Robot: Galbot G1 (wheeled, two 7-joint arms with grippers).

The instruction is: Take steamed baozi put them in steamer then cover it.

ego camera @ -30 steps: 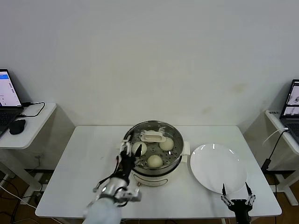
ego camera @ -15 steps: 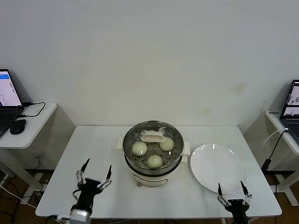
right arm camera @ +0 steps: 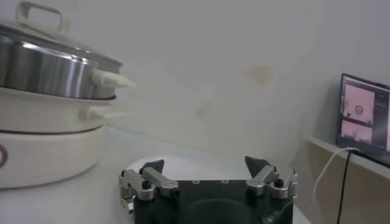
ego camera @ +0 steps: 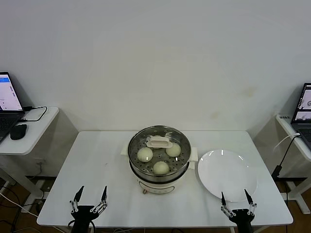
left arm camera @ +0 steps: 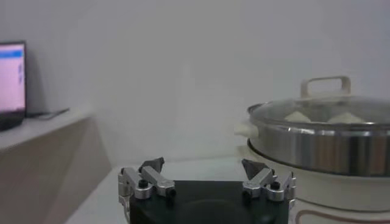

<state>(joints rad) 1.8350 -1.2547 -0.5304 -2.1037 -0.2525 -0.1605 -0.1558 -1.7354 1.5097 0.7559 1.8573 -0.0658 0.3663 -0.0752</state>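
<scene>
The steamer (ego camera: 158, 175) stands mid-table on its white base, and the cover (ego camera: 159, 142) rests on it, bar handle up. Through the glass I see three steamed baozi (ego camera: 145, 154), (ego camera: 173, 149), (ego camera: 161, 167) on the perforated tray. My left gripper (ego camera: 92, 190) is open and empty at the table's front edge, left of the pot. My right gripper (ego camera: 234, 194) is open and empty at the front edge by the plate. The left wrist view shows the steamer (left arm camera: 317, 146) with the cover (left arm camera: 326, 85) ahead of the open left gripper (left arm camera: 204, 163). The right wrist view shows the steamer (right arm camera: 49, 67) beyond the open right gripper (right arm camera: 206, 163).
An empty white plate (ego camera: 227, 174) lies right of the steamer. A side table at the left holds a laptop (ego camera: 8, 97) and a mouse (ego camera: 18, 131). Another laptop (ego camera: 305, 109) sits on a side table at the right, with a cable hanging down.
My left arm has pulled back from the steamer's left side to the table's front edge, its gripper open. The right gripper has drifted a little left along the front edge.
</scene>
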